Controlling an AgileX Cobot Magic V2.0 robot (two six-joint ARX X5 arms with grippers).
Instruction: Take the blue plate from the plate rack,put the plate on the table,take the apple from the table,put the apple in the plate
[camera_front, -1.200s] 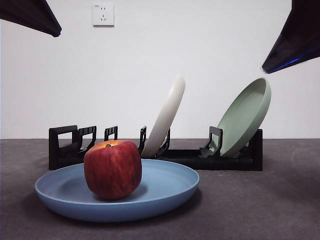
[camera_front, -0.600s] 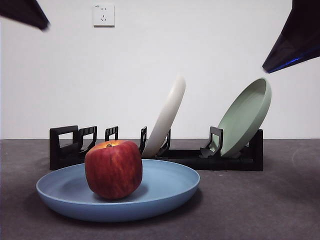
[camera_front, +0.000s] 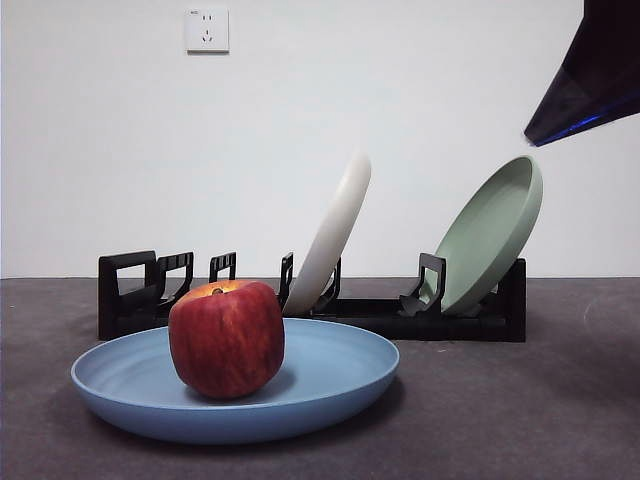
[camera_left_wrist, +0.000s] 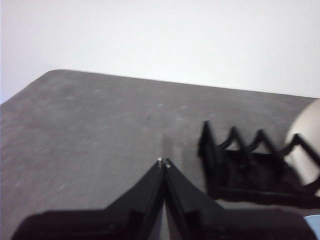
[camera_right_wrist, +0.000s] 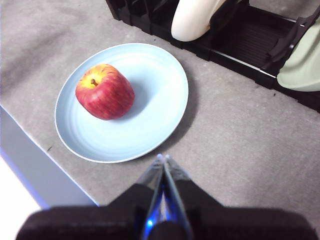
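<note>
The blue plate (camera_front: 330, 375) lies flat on the dark grey table (camera_front: 520, 410) in front of the black plate rack (camera_front: 400, 315). The dark-red apple (camera_front: 226, 338) sits upright in the plate, left of its centre. The right wrist view shows the plate (camera_right_wrist: 150, 110), the apple (camera_right_wrist: 105, 92) and the rack (camera_right_wrist: 240, 45) from above. My right gripper (camera_right_wrist: 163, 159) is shut and empty, raised above the table near the plate's rim; it shows as a dark tip (camera_front: 590, 75) at the top right of the front view. My left gripper (camera_left_wrist: 163, 162) is shut and empty, high over bare table beside the rack's end (camera_left_wrist: 220, 160).
A cream-white plate (camera_front: 330, 235) and a pale green plate (camera_front: 490, 235) lean in the rack. A wall socket (camera_front: 206, 29) is on the white wall behind. The table's edge (camera_right_wrist: 45, 170) runs close to the blue plate in the right wrist view.
The dark arm tip at the top left of the front view has drawn back up and left, out of the picture. The apple, plates and the other arm have not moved.
</note>
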